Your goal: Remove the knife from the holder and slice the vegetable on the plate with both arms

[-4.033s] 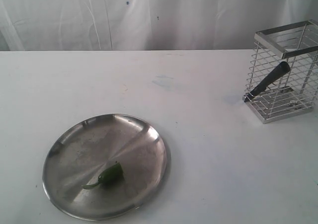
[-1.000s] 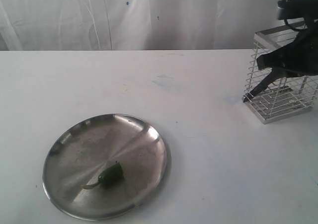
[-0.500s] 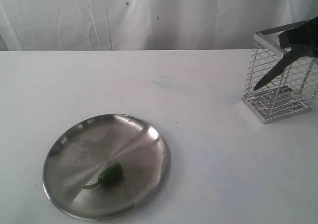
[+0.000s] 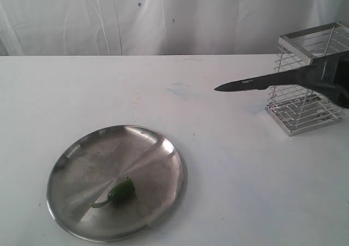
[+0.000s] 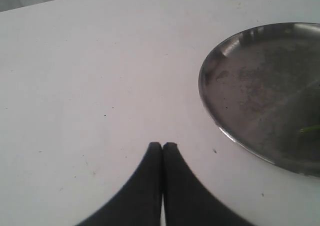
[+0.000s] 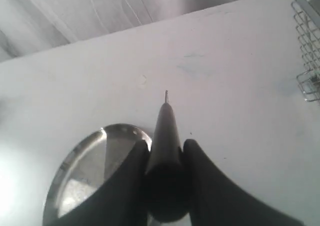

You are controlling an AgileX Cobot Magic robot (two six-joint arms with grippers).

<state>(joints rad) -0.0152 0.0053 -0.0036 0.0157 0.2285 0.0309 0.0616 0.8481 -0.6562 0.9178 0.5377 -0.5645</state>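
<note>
the left end effector shows only in its wrist view: its two dark fingers are pressed tip to tip with no gap, holding nothing. it hangs over bare white bench, near the rim of the plate but not touching it.

on the left half of the bench lies the one plate, round and steel, flat on the surface. one vegetable, whole and dark green, rests in the near part of the plate, its thin stem curling to the left.

further right, one knife is in the air above the bench, roughly level, fully clear of the holder, its dark blade pointing left toward the middle of the bench. the right end effector has it by the black handle: the fingers stand partly apart, one against each side of the handle, clamped on it.

at the far right stands the one holder, upright on the bench, just behind and below the right end effector. whether anything is inside it cannot be made out.

counted: two end effectors, one plate, one vegetable, one knife, one holder.
</note>
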